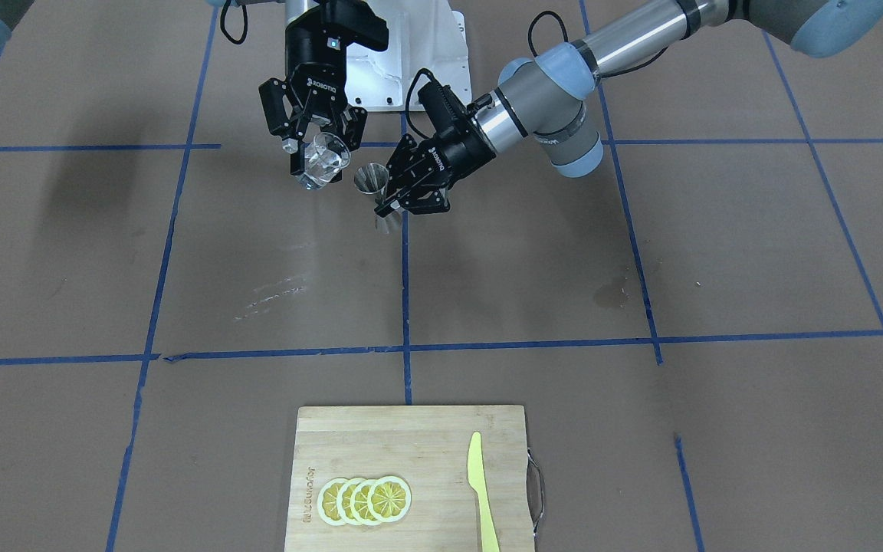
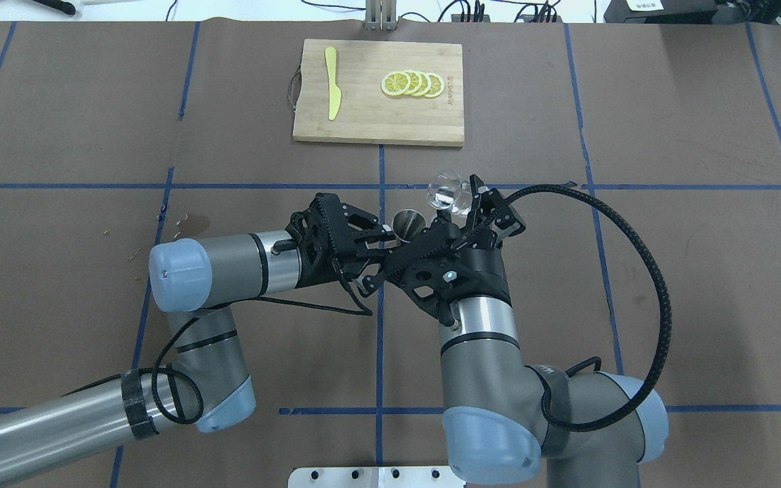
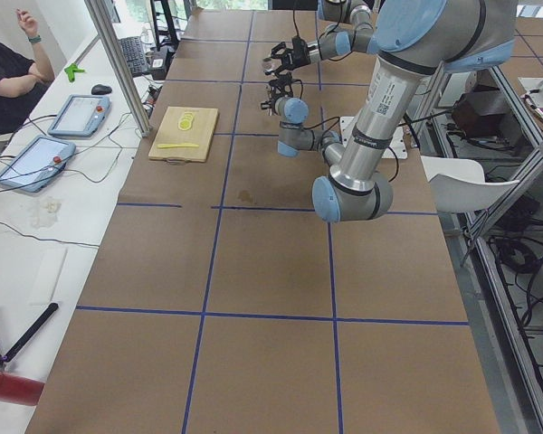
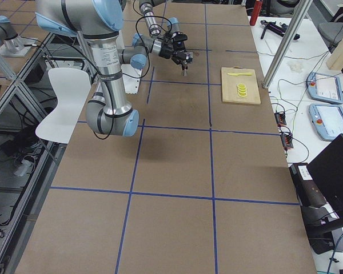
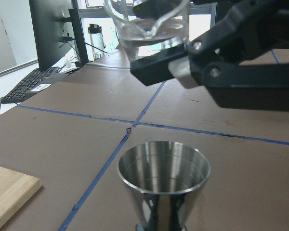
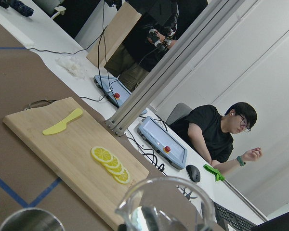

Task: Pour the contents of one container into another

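Observation:
My right gripper (image 1: pixel 320 152) is shut on the container (image 1: pixel 322 162), a clear cup with some liquid in it, held off the table and slightly tilted. In the overhead view the cup (image 2: pixel 447 191) sits just right of and beyond the steel jigger (image 2: pixel 407 222). My left gripper (image 1: pixel 391 201) is shut on the jigger (image 1: pixel 372 181) at its narrow waist and holds it upright. The left wrist view shows the jigger's open mouth (image 5: pixel 164 169) low in the middle, with the cup (image 5: pixel 151 26) above and behind it. The right wrist view catches the rims of the cup and the jigger.
A wooden cutting board (image 1: pixel 426 445) lies at the table edge away from the robot, with several lemon slices (image 1: pixel 365 500) and a yellow knife (image 1: pixel 481 491) on it. Blue tape lines cross the brown table. A seated person (image 6: pixel 216 134) and tablets are beyond that edge.

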Controlling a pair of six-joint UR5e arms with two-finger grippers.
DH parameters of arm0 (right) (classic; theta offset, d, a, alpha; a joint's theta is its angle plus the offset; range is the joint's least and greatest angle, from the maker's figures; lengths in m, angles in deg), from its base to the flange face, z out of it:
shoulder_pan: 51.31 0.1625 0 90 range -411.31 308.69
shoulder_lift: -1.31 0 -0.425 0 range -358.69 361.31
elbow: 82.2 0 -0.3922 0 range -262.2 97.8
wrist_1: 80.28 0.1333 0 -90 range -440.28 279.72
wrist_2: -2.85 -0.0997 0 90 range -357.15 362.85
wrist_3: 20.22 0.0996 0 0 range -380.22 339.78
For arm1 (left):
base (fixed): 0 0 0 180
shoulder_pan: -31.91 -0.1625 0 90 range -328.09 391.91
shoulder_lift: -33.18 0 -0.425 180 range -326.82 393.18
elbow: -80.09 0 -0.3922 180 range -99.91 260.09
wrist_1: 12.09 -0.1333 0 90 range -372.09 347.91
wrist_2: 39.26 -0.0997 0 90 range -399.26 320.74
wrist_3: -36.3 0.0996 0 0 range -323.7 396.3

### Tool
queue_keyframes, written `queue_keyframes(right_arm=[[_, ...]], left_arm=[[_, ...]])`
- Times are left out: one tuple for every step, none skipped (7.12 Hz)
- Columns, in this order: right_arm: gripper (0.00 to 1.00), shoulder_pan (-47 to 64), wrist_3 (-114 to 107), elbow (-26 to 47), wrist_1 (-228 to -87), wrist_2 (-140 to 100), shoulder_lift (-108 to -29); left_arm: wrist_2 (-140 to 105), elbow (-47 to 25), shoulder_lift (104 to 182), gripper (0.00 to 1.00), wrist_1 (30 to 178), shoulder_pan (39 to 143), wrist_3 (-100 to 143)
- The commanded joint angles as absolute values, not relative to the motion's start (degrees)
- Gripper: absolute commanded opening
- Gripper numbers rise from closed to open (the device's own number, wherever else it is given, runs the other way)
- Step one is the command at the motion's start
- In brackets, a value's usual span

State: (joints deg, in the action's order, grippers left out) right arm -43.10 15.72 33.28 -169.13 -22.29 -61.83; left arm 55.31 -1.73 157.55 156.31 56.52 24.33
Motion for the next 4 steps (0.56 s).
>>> queue_keyframes(right_arm=[[0.00, -44.1, 15.5, 33.1, -173.2, -21.0, -60.7], [0.00, -44.1, 14.9, 33.0, -176.7, -21.0, -59.3], [0.00, -44.1, 14.0, 33.0, -177.7, -20.7, -58.9], [0.00, -44.1, 12.3, 32.9, -177.9, -20.4, -58.8]], left_arm=[[55.3, -1.8, 157.5, 0.00, 156.3, 56.5, 24.2], [55.3, -1.8, 157.5, 0.00, 156.4, 56.5, 24.2], [55.3, -1.8, 157.5, 0.00, 156.4, 56.5, 24.1], [55.3, -1.8, 157.5, 0.00, 156.5, 56.5, 24.1]])
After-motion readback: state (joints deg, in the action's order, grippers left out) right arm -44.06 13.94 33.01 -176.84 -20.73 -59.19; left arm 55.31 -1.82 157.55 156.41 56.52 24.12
